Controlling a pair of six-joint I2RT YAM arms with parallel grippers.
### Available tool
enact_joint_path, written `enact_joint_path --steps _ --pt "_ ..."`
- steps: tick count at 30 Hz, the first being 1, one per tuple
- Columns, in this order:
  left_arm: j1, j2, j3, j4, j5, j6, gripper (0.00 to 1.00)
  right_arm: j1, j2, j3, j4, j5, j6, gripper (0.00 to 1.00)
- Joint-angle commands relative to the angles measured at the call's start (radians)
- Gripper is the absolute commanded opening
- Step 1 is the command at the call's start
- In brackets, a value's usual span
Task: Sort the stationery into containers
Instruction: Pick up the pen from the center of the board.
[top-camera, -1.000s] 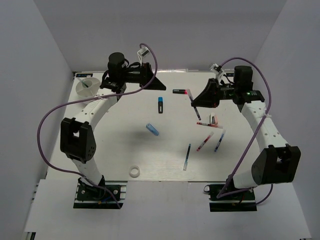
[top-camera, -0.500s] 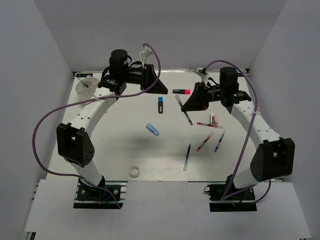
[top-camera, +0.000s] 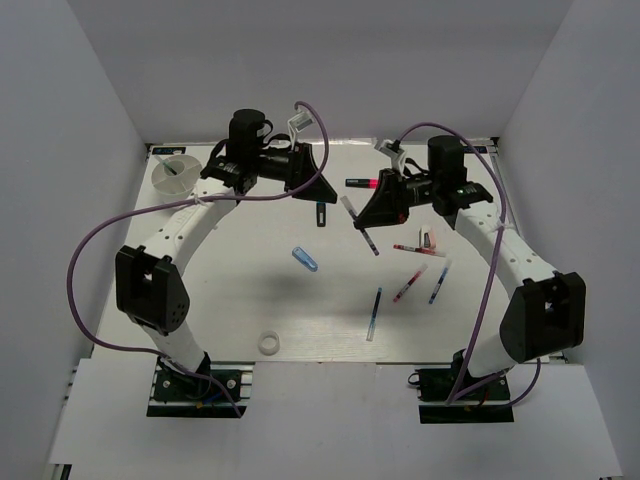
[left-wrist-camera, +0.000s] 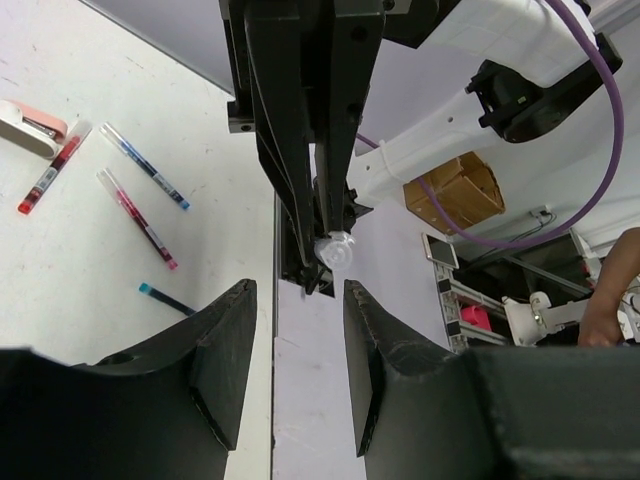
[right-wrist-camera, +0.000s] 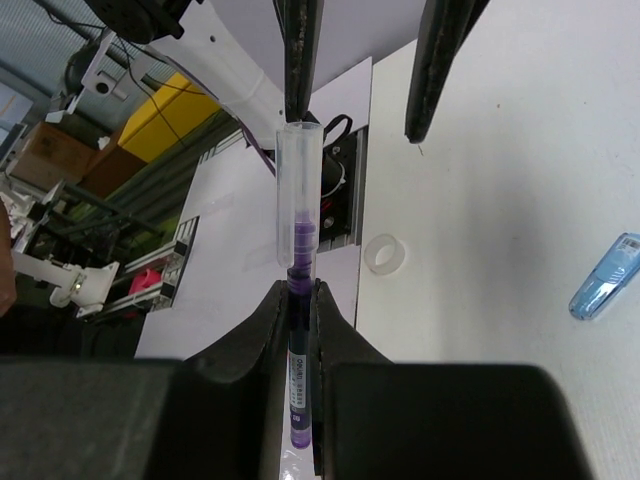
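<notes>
Within the last second the right gripper (top-camera: 362, 222), clenched on a pen (top-camera: 350, 210), has swung to frame centre. The left gripper (top-camera: 326, 190), fingers spread, has closed in, probably for a handover toward the white tub (top-camera: 176, 172) at upper left.

Tight at the far middle: left hand (top-camera: 320, 192) and right hand (top-camera: 363, 218) near each other, a pen (top-camera: 372, 240) jutting from the right one, pink-ended marker (top-camera: 362, 183) between them. Rightward, loose pens (top-camera: 410, 286) litter the way; the table (top-camera: 240, 290) left of the blue tube (top-camera: 305, 259) is free.
</notes>
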Motion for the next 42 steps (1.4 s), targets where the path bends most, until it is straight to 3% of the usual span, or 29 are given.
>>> enact_joint_path --steps 1,13,31,37,39,40,41,42 --pt "-0.006 -0.059 -0.009 -0.016 0.017 0.040 0.50 0.015 0.006 0.009 0.006 -0.006 -0.017 0.00" --pt "-0.033 -0.080 -0.031 -0.069 0.036 0.124 0.45 0.036 0.035 -0.028 0.173 -0.027 0.136 0.00" --pt "-0.052 -0.082 -0.042 -0.016 0.009 0.077 0.33 0.056 0.047 -0.035 0.192 -0.032 0.153 0.00" --pt "-0.052 -0.085 -0.069 0.007 0.002 0.031 0.13 0.050 0.043 -0.028 0.190 -0.004 0.150 0.00" --pt "-0.052 -0.091 -0.072 -0.012 -0.029 0.035 0.00 0.044 0.039 -0.020 0.185 0.005 0.149 0.17" --pt "-0.052 -0.095 -0.075 -0.028 -0.041 0.047 0.00 0.041 0.036 -0.015 0.181 0.016 0.149 0.31" --pt "-0.052 -0.108 -0.078 -0.039 -0.062 0.057 0.00 0.039 0.035 -0.005 0.170 0.028 0.149 0.63" --pt "-0.043 -0.117 -0.085 -0.048 -0.078 0.064 0.00 0.030 0.032 0.000 0.165 0.043 0.147 0.72"
